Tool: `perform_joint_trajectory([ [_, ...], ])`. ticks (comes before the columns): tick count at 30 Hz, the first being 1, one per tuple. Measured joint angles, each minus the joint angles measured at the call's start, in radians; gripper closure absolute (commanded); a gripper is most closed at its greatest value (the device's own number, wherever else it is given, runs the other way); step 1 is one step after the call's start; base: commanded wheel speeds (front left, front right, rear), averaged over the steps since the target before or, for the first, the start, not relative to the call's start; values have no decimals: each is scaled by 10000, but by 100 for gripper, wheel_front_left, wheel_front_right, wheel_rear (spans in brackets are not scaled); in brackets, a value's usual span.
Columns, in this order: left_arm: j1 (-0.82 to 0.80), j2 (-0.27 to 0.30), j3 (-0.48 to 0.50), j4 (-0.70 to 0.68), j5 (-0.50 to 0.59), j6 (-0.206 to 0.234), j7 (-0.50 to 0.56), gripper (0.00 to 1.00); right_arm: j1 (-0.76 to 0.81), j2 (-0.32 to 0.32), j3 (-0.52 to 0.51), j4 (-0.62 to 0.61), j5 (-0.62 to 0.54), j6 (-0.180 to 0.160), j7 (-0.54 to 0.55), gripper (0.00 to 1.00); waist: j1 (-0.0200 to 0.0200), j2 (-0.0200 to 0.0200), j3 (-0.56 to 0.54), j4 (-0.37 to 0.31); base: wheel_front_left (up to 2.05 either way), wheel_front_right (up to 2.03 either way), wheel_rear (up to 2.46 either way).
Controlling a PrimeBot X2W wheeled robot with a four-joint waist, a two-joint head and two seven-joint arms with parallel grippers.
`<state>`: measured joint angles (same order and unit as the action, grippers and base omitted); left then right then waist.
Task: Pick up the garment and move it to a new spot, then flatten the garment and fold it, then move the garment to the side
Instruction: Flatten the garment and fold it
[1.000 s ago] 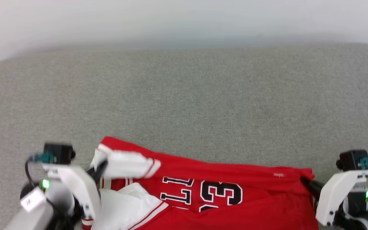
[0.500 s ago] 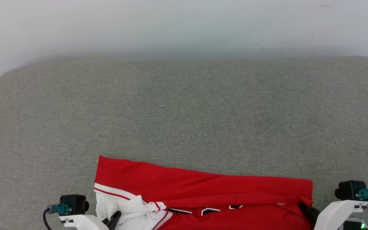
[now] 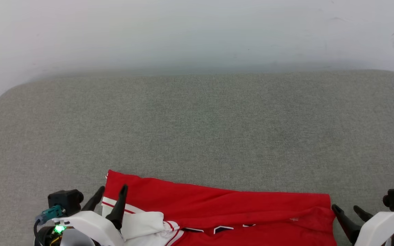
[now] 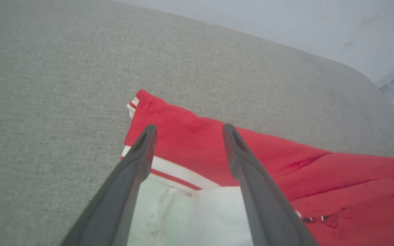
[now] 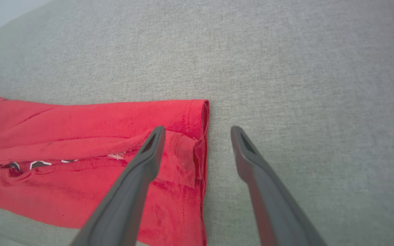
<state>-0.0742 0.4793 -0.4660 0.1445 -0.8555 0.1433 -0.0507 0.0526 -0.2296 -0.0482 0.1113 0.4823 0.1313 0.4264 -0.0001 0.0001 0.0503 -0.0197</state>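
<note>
The red garment (image 3: 217, 208) lies folded along the near edge of the grey cushion, its white sleeve (image 3: 142, 222) bunched at the lower left. My left gripper (image 3: 109, 194) stands open over the garment's left corner (image 4: 169, 126), with nothing between its fingers. At the garment's right edge (image 5: 197, 136) my right gripper (image 3: 347, 209) is open too, one finger above the red cloth and the other above bare cushion. Parts of the black lettering (image 5: 39, 164) peek out under the top fold.
The grey cushion (image 3: 200, 130) stretches wide beyond the garment to a pale wall (image 3: 197, 34) at the back. Its rounded corners show at the far left and far right.
Both grippers have let go of the garment and now stand open. The garment's top fold has dropped flat over the lettering. The camera has tilted, shifting the whole picture.
</note>
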Motion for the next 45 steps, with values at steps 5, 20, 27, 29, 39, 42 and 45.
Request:
perform_joint_trajectory([
  [5, -106, -107, 286, -506, 652, 583, -1139, 0, 179, -157, -754, -556, -128, -2, 999, 0, 0, 0, -126, 85, 0, 0, 0],
  [20, 649, -479, 1193, -2167, 2679, 1870, -2094, 0, 70, -73, -435, 23, -167, -2, 2105, 0, 1, 0, 102, 797, 0, 0, 0],
  [27, 712, -577, 1308, -2403, 3269, 1758, -2109, 0, -187, 40, -6, 951, -84, -2, 2080, 0, 1, 0, 355, 977, 0, 0, 0],
  [29, 715, -679, 1371, -2399, 3369, 1716, -2109, 0, -255, 63, 46, 1227, 19, -2, 2144, 53, 1, -1, 377, 982, 0, 0, 0],
  [39, 878, -826, 1434, -2056, 3515, 1517, -2121, 0, -536, -159, 506, 1369, 303, 2, 1900, 100, 1, -1, 242, 777, 0, 0, 0],
  [42, 899, -800, 1413, -1958, 3547, 1496, -2119, 0, -612, -278, 514, 1216, 303, 2, 1900, 100, 1, 0, 130, 691, 0, 0, 0],
  [45, 915, -744, 1415, -1896, 3595, 1499, -2088, 0, -699, -441, 215, 1037, 270, 2, 2017, 100, 1, 0, -14, 609, 0, 0, 0],
])
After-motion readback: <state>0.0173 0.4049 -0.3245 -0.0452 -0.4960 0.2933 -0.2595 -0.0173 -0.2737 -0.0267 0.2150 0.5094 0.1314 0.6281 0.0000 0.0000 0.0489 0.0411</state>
